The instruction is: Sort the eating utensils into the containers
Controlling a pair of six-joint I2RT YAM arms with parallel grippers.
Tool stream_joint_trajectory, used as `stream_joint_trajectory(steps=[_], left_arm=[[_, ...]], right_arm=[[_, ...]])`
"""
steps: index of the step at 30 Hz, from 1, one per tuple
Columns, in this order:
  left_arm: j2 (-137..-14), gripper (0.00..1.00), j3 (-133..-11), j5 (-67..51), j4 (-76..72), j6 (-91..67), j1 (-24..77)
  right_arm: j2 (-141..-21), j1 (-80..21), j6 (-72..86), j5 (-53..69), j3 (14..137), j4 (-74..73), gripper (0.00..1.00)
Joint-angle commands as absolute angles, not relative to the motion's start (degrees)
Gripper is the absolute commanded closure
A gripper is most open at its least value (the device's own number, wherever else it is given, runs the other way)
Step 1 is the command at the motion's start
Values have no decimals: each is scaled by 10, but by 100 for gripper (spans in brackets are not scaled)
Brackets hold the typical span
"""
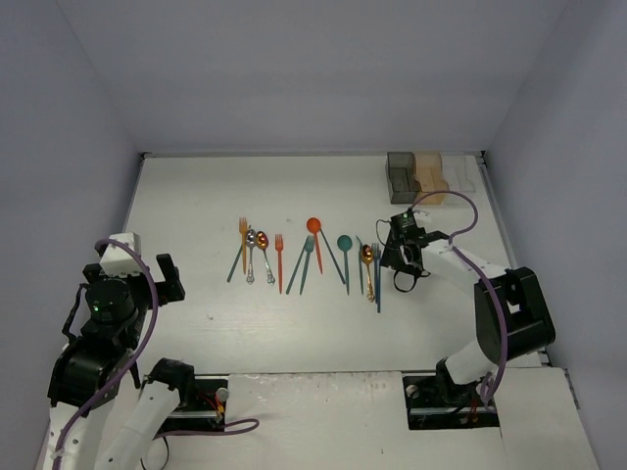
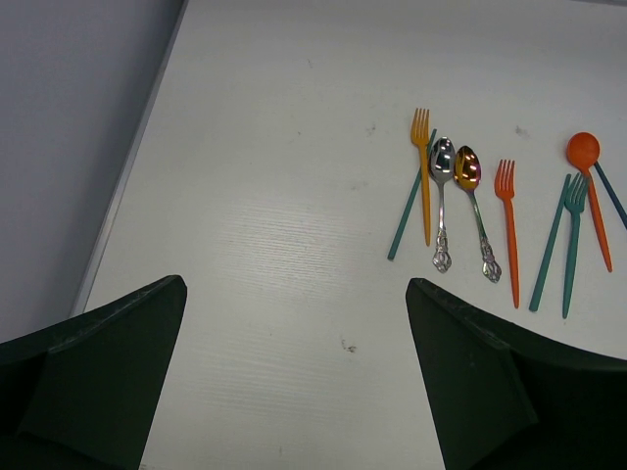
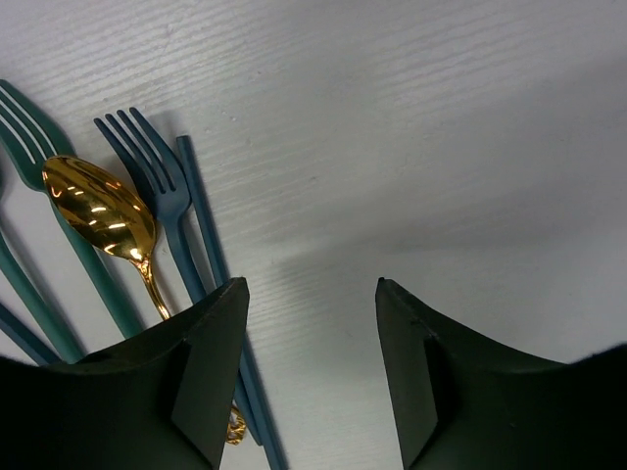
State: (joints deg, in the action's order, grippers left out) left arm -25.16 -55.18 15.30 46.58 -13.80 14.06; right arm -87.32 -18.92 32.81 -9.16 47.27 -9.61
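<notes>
Close to the left edge of the white table [image 1: 196, 323], the left gripper [image 2: 294, 284] hangs above bare surface with its two dark fingers spread wide and nothing between them. Toward the right edge, the right gripper [image 3: 312, 284] sits low over the table, its fingers also parted and empty. Just beside its left finger [image 3: 211, 362] lie a blue-grey fork [image 3: 162, 181], a blue chopstick [image 3: 201, 215] and a gold spoon [image 3: 98, 211], which rests partly across a teal fork [image 3: 29, 137].

The eating utensils form a loose row across the middle of the table, handles pointing roughly toward the near edge. From its left end the row starts with a yellow-orange fork [image 2: 421, 137], two shiny spoons [image 2: 442, 162], an orange fork [image 2: 506, 196] and an orange spoon [image 2: 584, 150]. A teal spoon [image 1: 344, 242] lies further right.

In the far right corner, three containers stand side by side: dark grey [image 1: 402, 174], orange-tan [image 1: 431, 174] and clear [image 1: 460, 174].
</notes>
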Motion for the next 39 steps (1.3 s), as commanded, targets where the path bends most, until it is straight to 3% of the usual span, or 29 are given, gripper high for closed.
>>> stream_joint_trajectory(steps=[1,13,27,39], left_arm=[[-261,6,-550,146,444,-149,139],[-263,6,-552,141,444,-151,138],[-266,6,-550,136,443,-153,139],[-266,6,-549,136,443,-156,138]], right_arm=[[-887,-204,317,-84,488,-79,52],[-908,-221,307,-73,497,-68,61],[-856,-221,318,-90,504,-68,62],[-900,-222,312,-71,500,-56,61]])
